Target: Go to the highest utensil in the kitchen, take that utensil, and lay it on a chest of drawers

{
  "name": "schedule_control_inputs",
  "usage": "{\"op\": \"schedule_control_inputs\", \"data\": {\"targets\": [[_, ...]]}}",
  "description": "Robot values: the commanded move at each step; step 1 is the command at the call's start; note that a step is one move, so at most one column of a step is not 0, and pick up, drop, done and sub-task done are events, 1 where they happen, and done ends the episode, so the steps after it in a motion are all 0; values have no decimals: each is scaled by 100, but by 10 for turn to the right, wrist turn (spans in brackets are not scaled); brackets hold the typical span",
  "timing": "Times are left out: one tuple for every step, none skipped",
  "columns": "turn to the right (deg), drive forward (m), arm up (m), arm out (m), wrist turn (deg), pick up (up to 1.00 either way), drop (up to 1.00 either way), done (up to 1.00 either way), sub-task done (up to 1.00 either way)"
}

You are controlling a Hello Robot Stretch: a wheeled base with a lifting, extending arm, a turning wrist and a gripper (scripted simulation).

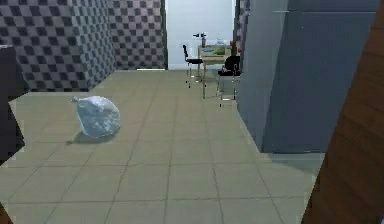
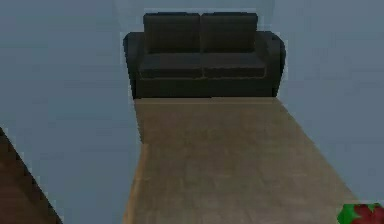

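In the forward view a pale tiled floor [image 1: 170,160] runs ahead; at 9 o'clock on it lies a crumpled, pale blue, bag-like lump [image 1: 97,117], well apart from everything else; at 10 to 11 o'clock stand checkered walls [image 1: 70,40]; at 12 o'clock a bright doorway [image 1: 200,25] opens, and just before it stands a small desk [image 1: 213,54] with black chairs [image 1: 230,68] beside it; from 1 to 3 o'clock a blue-grey wall block [image 1: 300,70] rises; at 4 o'clock a brown wooden panel [image 1: 355,170] fills the corner.

In the arm side view a dark two-seat sofa [image 2: 205,55] stands at 12 o'clock at the far end of a wooden floor [image 2: 220,150]; blue-grey walls [image 2: 60,100] flank it; at 5 o'clock, in the corner, sits a small red and green thing [image 2: 365,214], too cropped to name.

How the jaws stand cannot be told; where the utensil lies cannot be told either.
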Motion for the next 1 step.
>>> {"op": "schedule_control_inputs", "data": {"targets": [[0,75,0,0,0,0,0,0,0]]}}
